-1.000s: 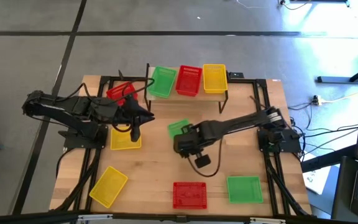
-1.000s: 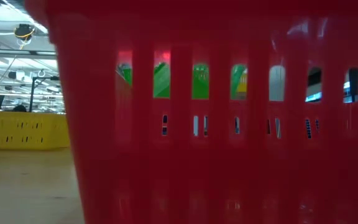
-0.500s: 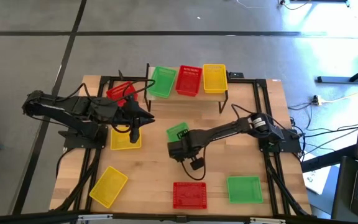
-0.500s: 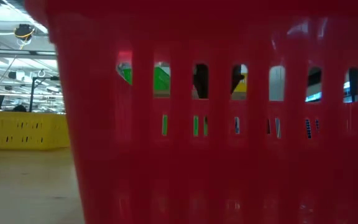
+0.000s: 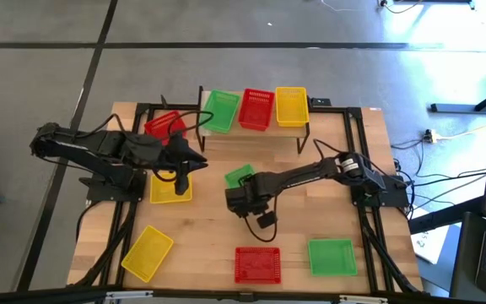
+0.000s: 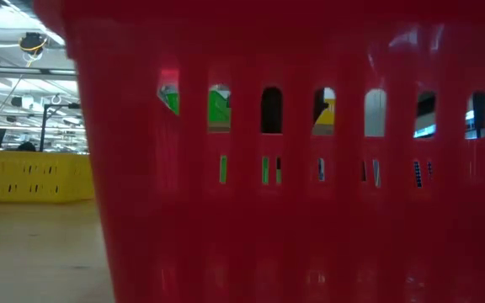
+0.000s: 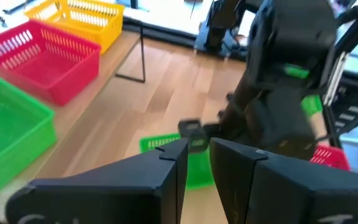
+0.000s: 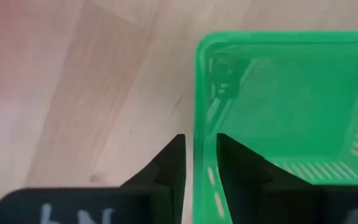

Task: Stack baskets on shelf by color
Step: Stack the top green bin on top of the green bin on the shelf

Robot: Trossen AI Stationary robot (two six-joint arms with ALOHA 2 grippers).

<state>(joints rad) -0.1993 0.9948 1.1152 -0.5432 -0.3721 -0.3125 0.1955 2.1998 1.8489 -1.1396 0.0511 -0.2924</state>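
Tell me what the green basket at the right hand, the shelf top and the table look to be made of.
Green basket: looks like moulded plastic, glossy, with slotted walls and a smooth rim.
Shelf top: seems to be pale wood, matt; mostly covered by baskets, so the grain is hard to tell. Its legs look like thin black metal.
Table: wood planks by the look, light with visible grain and seams, low sheen.

— What is lying out past the jaws of the right gripper (image 5: 241, 191), off the table (image 5: 336, 160)?
— Grey floor (image 5: 226, 25) is stretching all round, with dark seams crossing it. Cables (image 5: 445, 138) are trailing over it on that side, and a black stand foot (image 5: 467, 106) is resting there.
— And behind the jaws of the left gripper (image 5: 201, 160)?
— More grey floor is showing. From table height, ceiling lights (image 6: 11, 34) are glowing far beyond a red basket.
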